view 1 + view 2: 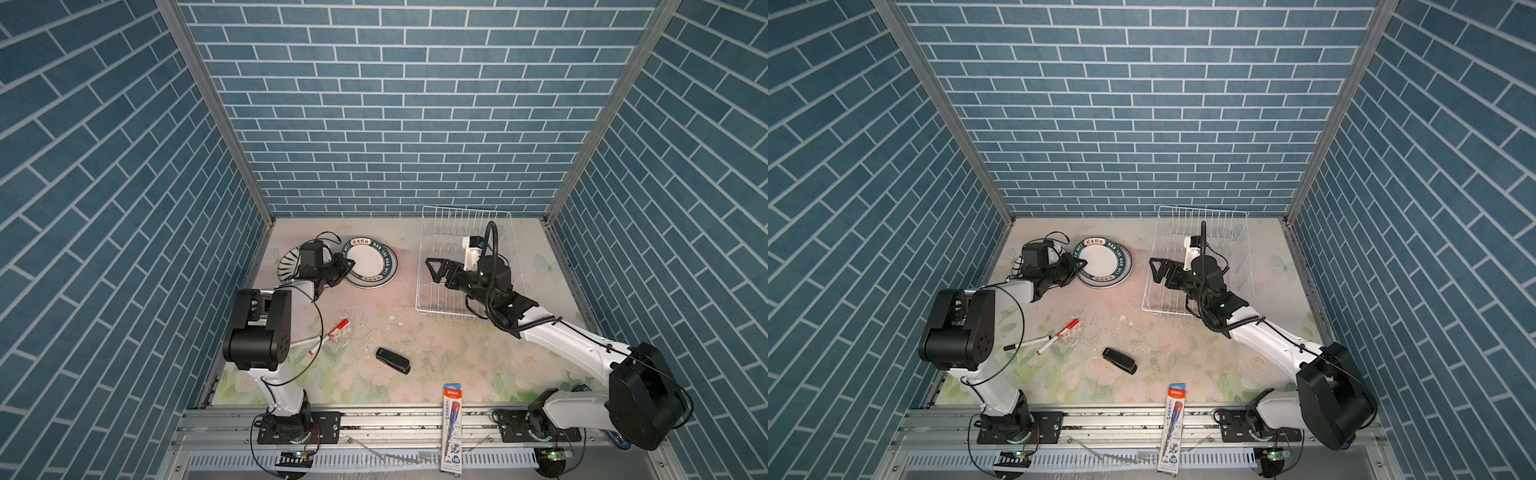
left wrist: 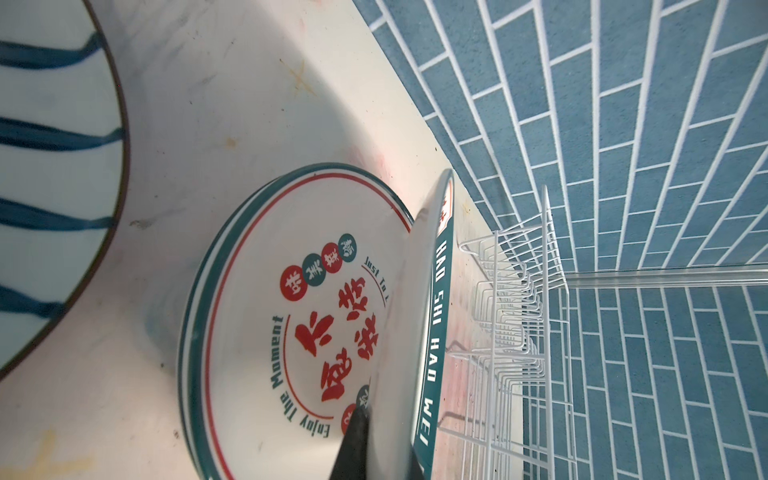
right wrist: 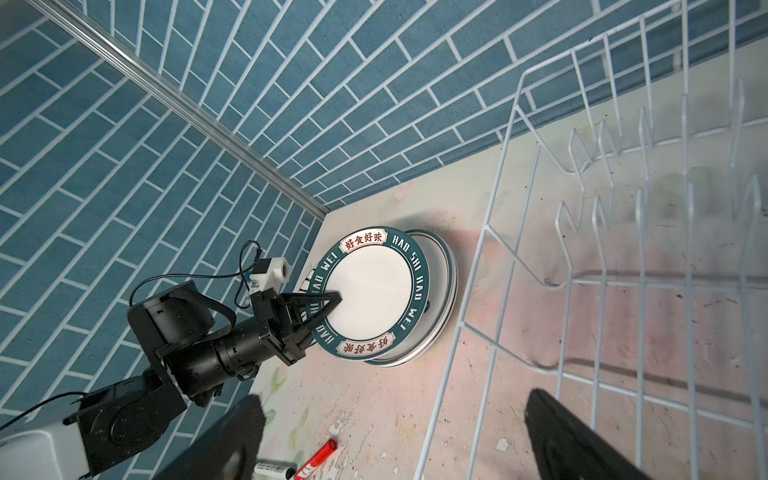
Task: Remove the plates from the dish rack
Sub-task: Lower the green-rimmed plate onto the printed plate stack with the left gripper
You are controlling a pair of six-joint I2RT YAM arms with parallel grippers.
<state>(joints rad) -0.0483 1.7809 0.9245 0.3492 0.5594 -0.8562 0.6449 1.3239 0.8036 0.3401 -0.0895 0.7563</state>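
- The dish rack (image 1: 465, 218), a white wire basket with upright prongs, stands on the tabletop (image 1: 457, 353) at the back right, close to the rear wall.
- The tabletop has a pale floral print. It is stained pink beside and under the rack, and chipped and flecked with white in front of the rack's left corner.
- Walls (image 1: 395, 124) papered in blue brick pattern close the cell in on three sides, with aluminium posts (image 1: 220, 116) at the corners behind the rack.
- An aluminium rail (image 1: 374, 419) well in front of the rack carries both arm bases.
- The left gripper (image 1: 347, 266) is clenched on the left rim of a green-rimmed lettered plate (image 1: 371, 259), which is just left of the rack.
- The left wrist view shows that plate tilted over a printed plate (image 2: 291, 332) lying flat. Whether their far rims touch cannot be told.
- A striped plate (image 1: 286, 259) lies farther left of the rack, partly under the left arm.
- The right gripper (image 1: 432, 270) hangs at the rack's left side wall with its jaws spread wide, holding nothing.
- A red marker, a black marker and a black stapler (image 1: 392, 360) lie in front of and left of the rack.
- A pencil pack (image 1: 453, 428) lies across the rail, straight in front of the rack.
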